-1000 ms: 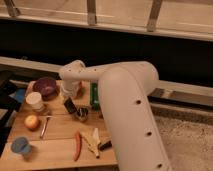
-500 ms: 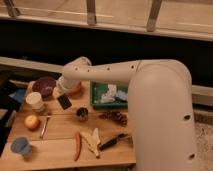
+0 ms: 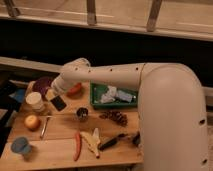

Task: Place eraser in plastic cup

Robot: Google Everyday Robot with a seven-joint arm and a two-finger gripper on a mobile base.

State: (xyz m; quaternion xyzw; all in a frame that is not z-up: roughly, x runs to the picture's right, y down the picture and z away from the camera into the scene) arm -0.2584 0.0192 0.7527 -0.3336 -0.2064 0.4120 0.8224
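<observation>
Eraser [image 3: 59,104], a small dark flat block, hung tilted from the gripper [image 3: 57,98], which was clamped tight on its upper end, above the left part of the wooden table [image 3: 60,132]. I read the positions from the eraser. A white cup [image 3: 35,100] stood just beside it at nine o'clock. A purple bowl [image 3: 43,86] sat near at eleven, and a small metal cup [image 3: 82,114] near at four. The plastic cup [image 3: 21,146], light blue, stood well apart at seven o'clock, by the table's front left corner. An orange fruit [image 3: 32,122] lay between the white cup and the plastic cup. A green tray [image 3: 114,106] sat at three o'clock, with my robot's white arm [image 3: 115,75] reaching across from the right.
</observation>
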